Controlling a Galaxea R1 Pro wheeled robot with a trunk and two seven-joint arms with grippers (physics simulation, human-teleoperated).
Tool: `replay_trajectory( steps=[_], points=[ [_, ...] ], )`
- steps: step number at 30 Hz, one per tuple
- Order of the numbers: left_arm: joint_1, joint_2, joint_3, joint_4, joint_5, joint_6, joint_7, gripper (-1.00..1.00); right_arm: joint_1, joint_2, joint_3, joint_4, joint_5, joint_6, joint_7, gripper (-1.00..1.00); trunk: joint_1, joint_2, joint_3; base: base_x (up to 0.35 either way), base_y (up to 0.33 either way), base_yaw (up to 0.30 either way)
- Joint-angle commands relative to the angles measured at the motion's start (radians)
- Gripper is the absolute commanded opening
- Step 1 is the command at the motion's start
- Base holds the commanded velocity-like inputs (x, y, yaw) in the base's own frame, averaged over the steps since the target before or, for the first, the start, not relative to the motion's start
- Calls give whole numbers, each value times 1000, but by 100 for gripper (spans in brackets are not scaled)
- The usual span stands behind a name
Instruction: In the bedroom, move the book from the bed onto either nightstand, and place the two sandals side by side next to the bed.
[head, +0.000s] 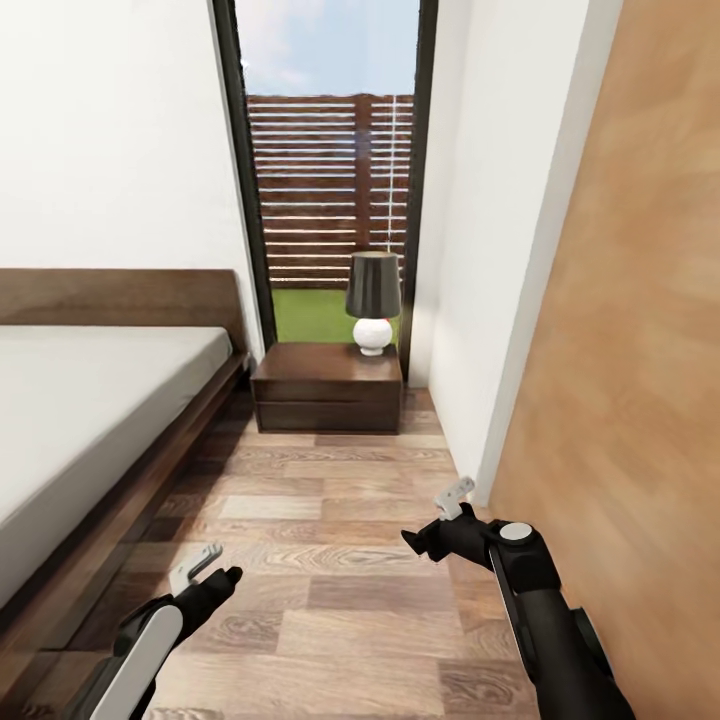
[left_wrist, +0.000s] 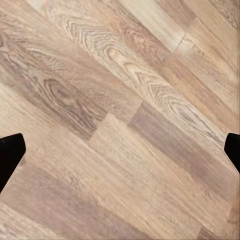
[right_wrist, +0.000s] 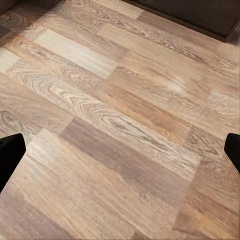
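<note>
The bed (head: 90, 400), with its off-white mattress, brown headboard and low wooden frame, runs along the left of the head view. The dark-brown nightstand (head: 327, 385) stands beside the bed's head, against the tall window. My left gripper (head: 228, 575) hangs low over the wooden floor near the bed frame. In the left wrist view it (left_wrist: 120, 150) is open, with bare planks between the fingertips (left_wrist: 10, 152). My right gripper (head: 412, 542) hovers over the floor further right and is also open (right_wrist: 120, 150) on nothing. The book and the two sandals are out of view.
A lamp (head: 372, 300) with a dark shade and white base stands on the nightstand's right side. A white wall (head: 480, 260) and a large light-brown wooden panel (head: 630, 350) close in the right side. A wood-plank floor strip (head: 330, 520) leads ahead to the nightstand.
</note>
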Motion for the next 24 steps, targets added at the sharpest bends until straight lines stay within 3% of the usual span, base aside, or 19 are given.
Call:
replay_trajectory(
  steps=[1,18,24],
  points=[
    [-1,1,-2,-1,8,0,9,100,-1,1,-2,-1,10,2,10,100,0,0,-1,327,0,0],
    [-1,1,-2,-1,10,1,8,100,-1,1,-3,-6,10,2,10,100,0,0,-1,327,0,0],
    [1,1,-2,-3,10,0,5,100,1,2,-3,-52,10,11,9,100,0,0,-1,327,0,1]
  ],
)
